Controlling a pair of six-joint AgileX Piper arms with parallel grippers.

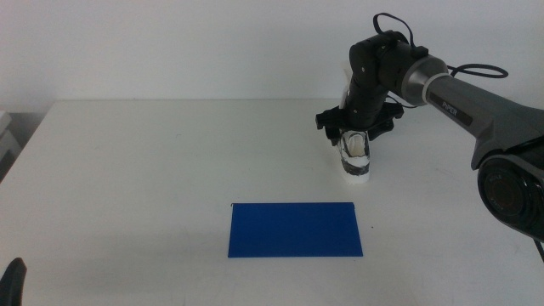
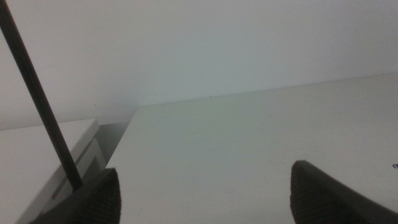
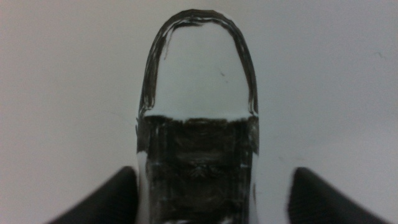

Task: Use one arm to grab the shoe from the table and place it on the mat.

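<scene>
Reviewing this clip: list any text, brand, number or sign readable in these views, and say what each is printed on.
Small white lettering on the right arm's forearm link, middle view: too small and blurred to read.
Shoe, between the right gripper's open jaws: no lettering visible.
Mat: plain blue, no text.
Table: a small black mark at the right edge of the left wrist view, not readable.
Left gripper, waiting near the table's edge: no readable text in its view.

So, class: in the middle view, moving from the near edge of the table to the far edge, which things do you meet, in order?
Left gripper at the bottom corner → mat → shoe → right gripper over the shoe.
</scene>
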